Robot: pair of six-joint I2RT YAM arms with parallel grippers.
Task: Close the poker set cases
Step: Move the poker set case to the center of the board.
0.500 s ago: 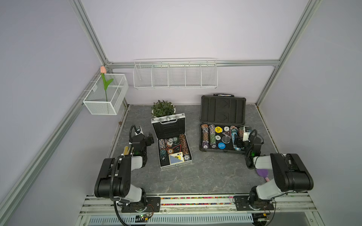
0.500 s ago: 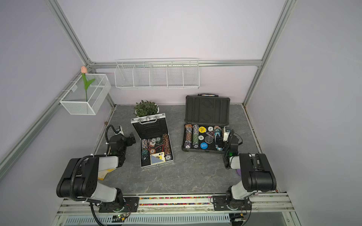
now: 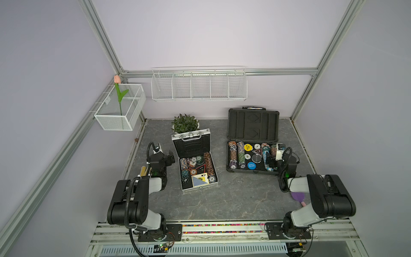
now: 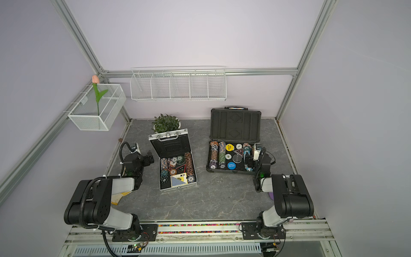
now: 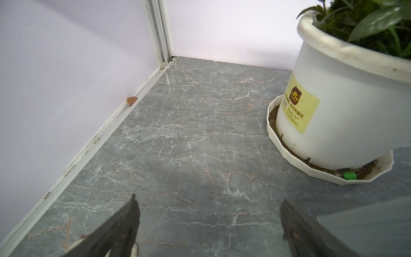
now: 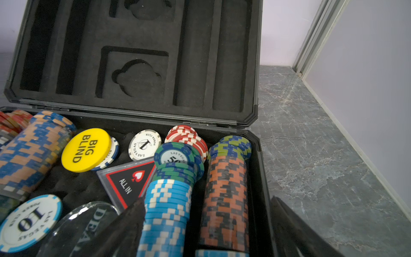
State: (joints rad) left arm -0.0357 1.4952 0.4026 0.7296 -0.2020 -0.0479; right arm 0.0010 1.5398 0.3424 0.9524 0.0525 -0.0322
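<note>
Both poker set cases lie open on the grey marble floor in both top views. The small silver case holds chips and cards, its lid upright with the chrome handle on top. The larger dark-grey case has its foam-lined lid raised at the back. My left gripper stands open just left of the silver case; in the left wrist view it has only floor between its fingers. My right gripper is open over the dark case's right end, straddling the rows of chips and the side wall.
A potted plant in a white pot stands right behind the silver case. White wire baskets hang on the back wall and left wall. A purple item lies by the right arm, a yellow one by the left.
</note>
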